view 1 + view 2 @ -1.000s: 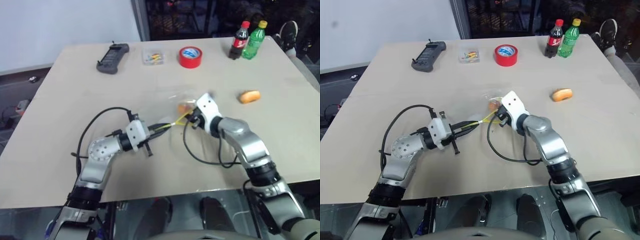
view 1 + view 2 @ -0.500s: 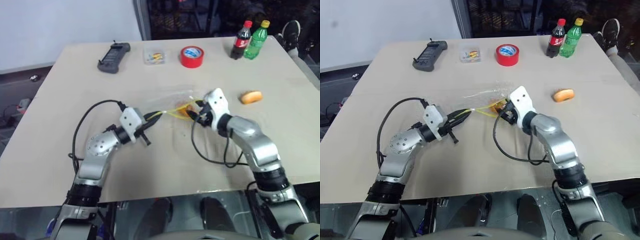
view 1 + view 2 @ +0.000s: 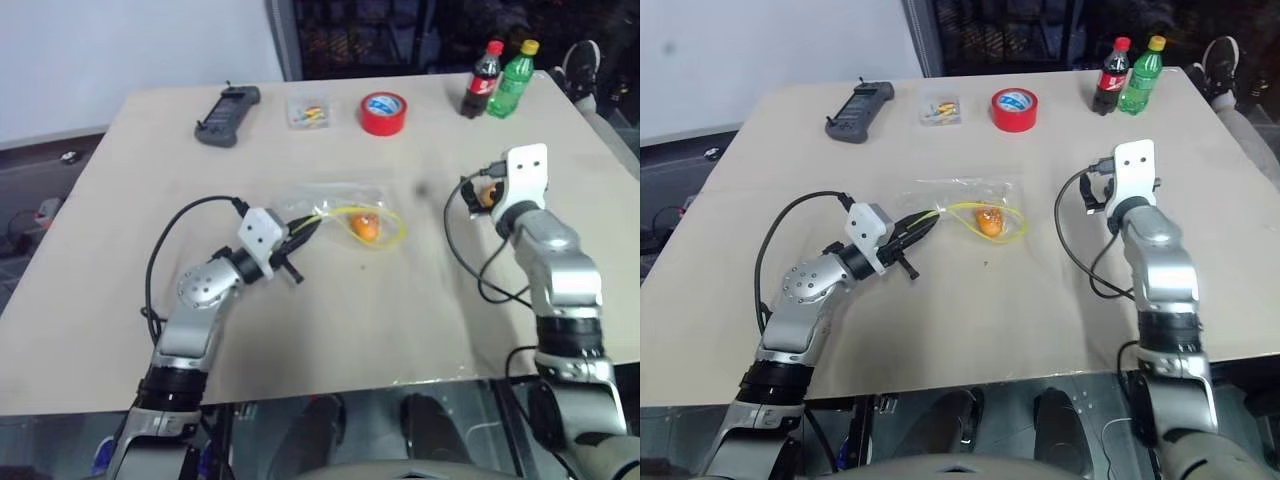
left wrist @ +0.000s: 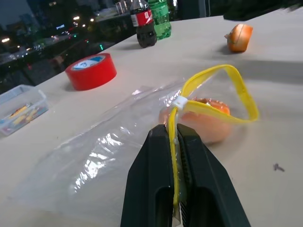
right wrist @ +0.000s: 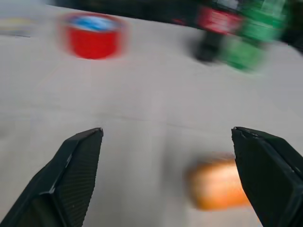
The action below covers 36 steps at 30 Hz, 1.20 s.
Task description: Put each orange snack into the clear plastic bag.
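Near the middle of the table (image 3: pixel 330 330) sits your clear plastic bag (image 3: pixel 335 210), lying flat with the rounder, darker orange snack (image 3: pixel 365 226) already inside, right at the mouth where the yellow strip (image 4: pixel 239 90) loops open. Your left gripper (image 4: pixel 174 137) has its fingers pressed together on that yellow strip, pinching the bag's edge, so one is in and one is left.

The other orange snack (image 4: pixel 239 37), the elongated lighter one, is out toward the right edge of the table, well apart from the bag. Your right gripper (image 5: pixel 165 142) is hanging just short of it with the fingers spread wide, nothing in them.

Stuff I'd watch, just my guess:
- The snack in the bag sits close to the opening. Tug or tip the bag with the left and it could roll straight back out.
- The bag is thin and crinkly, so the mouth may flop closed and you'd end up shoving the second snack against plastic.
- Come in too low on the right and you could nudge that snack along the table.

Farther out along the far edge: a small clear box (image 3: pixel 306 111) with yellowish bits in it, a red tape roll (image 3: pixel 382 113), two closed bottles (image 3: pixel 497 80) and a dark handheld device (image 3: pixel 226 116).
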Each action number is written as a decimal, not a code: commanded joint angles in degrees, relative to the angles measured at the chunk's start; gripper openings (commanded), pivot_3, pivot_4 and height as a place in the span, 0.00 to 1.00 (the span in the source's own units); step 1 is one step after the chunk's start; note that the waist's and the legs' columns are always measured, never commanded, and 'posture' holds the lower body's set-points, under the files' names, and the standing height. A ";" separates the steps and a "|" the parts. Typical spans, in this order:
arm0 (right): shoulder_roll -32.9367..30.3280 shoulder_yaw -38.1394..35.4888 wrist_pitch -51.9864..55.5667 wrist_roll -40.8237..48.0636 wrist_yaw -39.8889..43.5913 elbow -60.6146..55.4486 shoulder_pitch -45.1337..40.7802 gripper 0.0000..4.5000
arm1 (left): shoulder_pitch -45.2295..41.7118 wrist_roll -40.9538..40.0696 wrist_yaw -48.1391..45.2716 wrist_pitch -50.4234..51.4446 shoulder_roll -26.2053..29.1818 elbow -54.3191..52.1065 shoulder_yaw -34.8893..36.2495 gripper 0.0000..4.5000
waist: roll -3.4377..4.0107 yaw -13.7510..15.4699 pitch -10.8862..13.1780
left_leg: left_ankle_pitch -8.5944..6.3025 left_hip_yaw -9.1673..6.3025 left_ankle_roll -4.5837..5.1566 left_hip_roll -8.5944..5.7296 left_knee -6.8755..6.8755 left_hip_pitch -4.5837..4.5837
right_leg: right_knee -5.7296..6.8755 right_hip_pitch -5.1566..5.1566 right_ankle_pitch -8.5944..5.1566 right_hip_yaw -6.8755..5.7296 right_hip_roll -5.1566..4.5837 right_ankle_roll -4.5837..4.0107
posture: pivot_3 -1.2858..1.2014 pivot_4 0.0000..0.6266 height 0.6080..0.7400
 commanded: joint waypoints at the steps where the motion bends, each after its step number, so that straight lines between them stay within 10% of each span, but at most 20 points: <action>1: 1.21 2.61 -6.89 -5.68 -7.72 8.98 -4.81 0.99 | -0.14 0.21 0.62 0.24 0.20 -2.82 0.05 0.00 | 0.01 -0.37 0.01 | 0.00 0.02 0.00 0.00 0.00 0.00 | 0.00 0.00 0.00 0.02 0.00 0.00 | 0.52 0.24 1.00; 15: -1.92 7.05 -22.22 -13.63 -16.29 35.56 -10.04 0.99 | 2.43 0.86 1.89 1.39 0.42 -6.53 0.33 0.00 | 0.02 -1.20 0.01 | 0.01 0.04 0.00 -0.04 0.00 -0.02 | -0.03 0.00 0.00 0.06 -0.02 0.00 | 0.52 0.24 1.00; 21: -2.32 6.66 -23.78 -13.50 -16.09 33.89 -8.70 0.51 | 2.49 0.74 2.20 1.49 0.37 -6.70 0.38 0.00 | 0.03 -1.26 0.01 | 0.01 0.04 0.00 -0.03 0.02 0.01 | 0.00 0.02 0.01 0.07 -0.01 0.01 | 0.52 0.24 1.00; 28: -1.86 6.20 -25.80 -5.18 -2.38 13.84 -0.59 0.41 | 2.26 -0.01 2.52 1.84 -0.03 -6.40 0.99 0.00 | 0.03 -1.19 0.01 | 0.00 0.03 0.00 -0.03 0.02 0.00 | 0.00 0.01 0.00 0.07 -0.01 0.01 | 0.52 0.24 1.00; 36: -3.21 10.75 -4.11 25.25 23.71 -26.75 16.99 0.41 | 3.00 -2.89 3.78 4.94 -1.16 -7.79 2.69 0.00 | 0.09 -0.96 0.05 | -0.15 -0.05 0.26 -0.03 0.05 -0.01 | -0.04 0.06 0.00 0.04 -0.03 0.03 | 0.52 0.24 1.00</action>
